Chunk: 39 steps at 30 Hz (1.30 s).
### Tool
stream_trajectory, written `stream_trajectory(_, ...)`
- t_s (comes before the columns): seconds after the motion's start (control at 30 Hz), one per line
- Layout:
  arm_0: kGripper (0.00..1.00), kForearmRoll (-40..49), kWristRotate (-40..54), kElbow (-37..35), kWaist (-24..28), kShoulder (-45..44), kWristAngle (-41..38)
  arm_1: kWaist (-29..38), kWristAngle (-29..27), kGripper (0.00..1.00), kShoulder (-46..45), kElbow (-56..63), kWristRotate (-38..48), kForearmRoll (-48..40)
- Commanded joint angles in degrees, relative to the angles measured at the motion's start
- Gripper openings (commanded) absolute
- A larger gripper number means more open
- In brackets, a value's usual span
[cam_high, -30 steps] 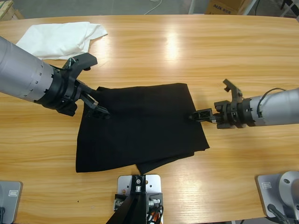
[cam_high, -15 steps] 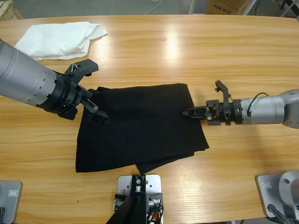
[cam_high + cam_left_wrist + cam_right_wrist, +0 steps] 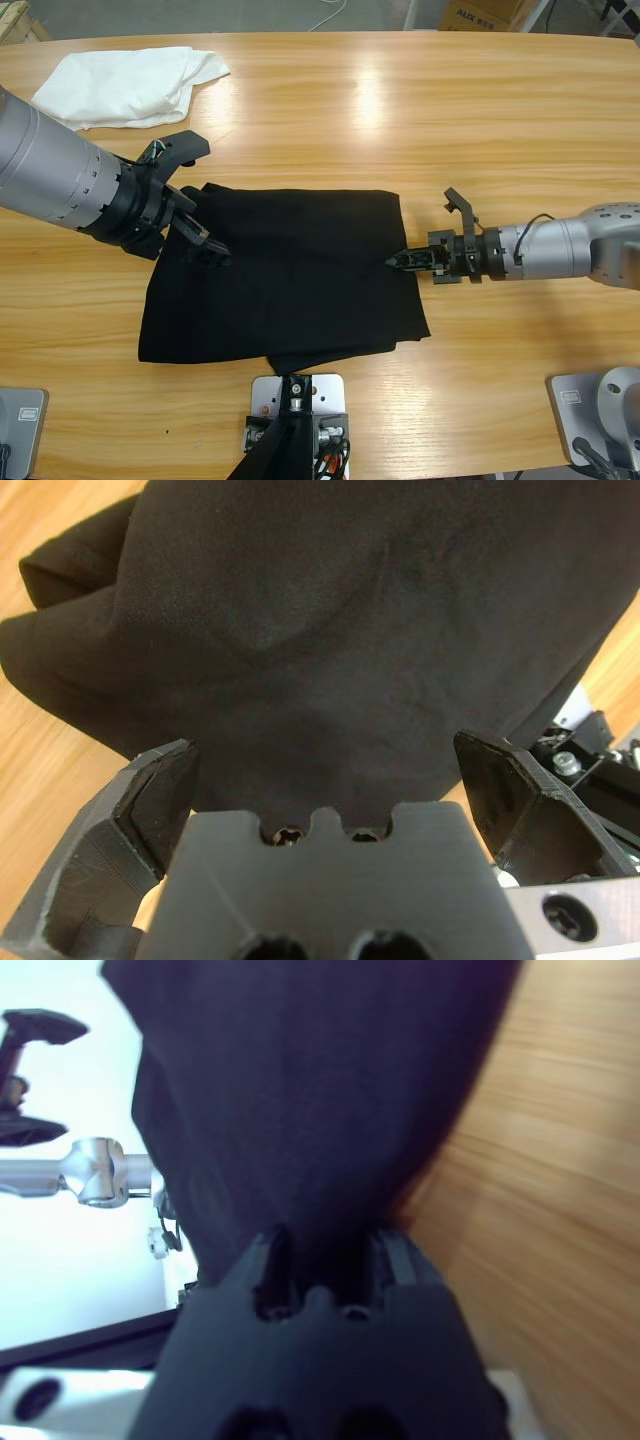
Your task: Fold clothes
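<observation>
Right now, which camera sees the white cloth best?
The high view. The white cloth lies crumpled in full sight at the far left corner of the table, apart from the black T-shirt. Neither wrist view shows it; black fabric fills both.

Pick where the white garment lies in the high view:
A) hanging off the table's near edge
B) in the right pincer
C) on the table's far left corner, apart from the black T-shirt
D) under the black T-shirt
C: the white garment sits crumpled at the upper left of the table, bare wood between it and the black T-shirt.
</observation>
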Motion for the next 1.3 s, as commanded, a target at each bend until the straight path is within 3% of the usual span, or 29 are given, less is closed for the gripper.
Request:
stream_trajectory(0.03, 0.991, 0.5, -0.3, 2.8, -0.6, 2.3, -0.7, 0.9, -7.3, 0.000, 0.1, 4.6, 1.7, 0.0)
stream_trajectory(0.17, 0.991, 0.5, -0.3, 3.7, -0.6, 1.6, -0.7, 1.3, -14.0, 0.000, -15.0, 4.6, 3.1, 14.7)
stream_trajectory(0.3, 0.991, 0.5, -0.4, 4.4, -0.6, 0.9, -0.7, 7.2, -27.7, 0.000, -35.8, -10.1, 1.5, 55.3)
stream_trajectory(0.37, 0.991, 0.4, -0.4, 4.6, -0.6, 0.9, -0.7, 7.3, -28.3, 0.000, -37.3, -15.0, 0.2, 61.8)
stream_trajectory(0.53, 0.991, 0.1, -0.6, 4.5, -0.6, 1.0, -0.7, 7.4, -30.6, 0.000, -38.8, -16.6, 0.8, 62.7)
stream_trajectory(0.57, 0.991, 0.1, -0.6, 4.7, -0.6, 1.1, -0.7, 7.4, -31.1, 0.105, -40.3, -16.8, 0.9, 63.2)
stream_trajectory(0.6, 0.991, 0.1, -0.6, 4.7, -0.6, 1.2, -0.7, 7.4, -31.6, 0.647, -42.1, -17.1, 1.1, 63.6)
stream_trajectory(0.63, 0.991, 0.0, -0.6, 4.9, -0.6, 1.2, -0.8, 7.4, -32.0, 0.926, -43.9, -17.9, 1.2, 65.1)
stream_trajectory(0.67, 0.991, -0.2, -0.6, 4.9, -0.6, 1.3, -0.8, 7.4, -32.2, 0.998, -45.1, -18.9, 2.0, 67.2)
stream_trajectory(0.73, 0.991, -0.4, -0.8, 4.9, -0.6, 1.3, -0.8, 7.4, -30.6, 1.000, -43.8, -21.0, 3.5, 70.5)
stream_trajectory(0.83, 0.991, -0.4, -0.9, 5.0, -0.6, 0.9, -0.8, 7.4, -23.9, 1.000, -39.7, -21.4, 4.0, 68.7)
stream_trajectory(1.03, 0.991, -0.3, -0.9, 6.0, -0.6, -0.6, -0.8, 7.5, -18.3, 0.995, -33.8, -17.2, 5.0, 56.6)
stream_trajectory(1.13, 0.991, -0.3, -1.0, 6.4, -0.6, -1.2, -0.8, 7.5, -17.1, 0.929, -29.3, -12.9, 5.1, 48.4)
stream_trajectory(1.3, 0.991, -0.3, -1.7, 7.0, -0.6, -2.0, -0.8, 6.7, -16.5, 0.909, -26.0, -9.2, 5.1, 41.4)
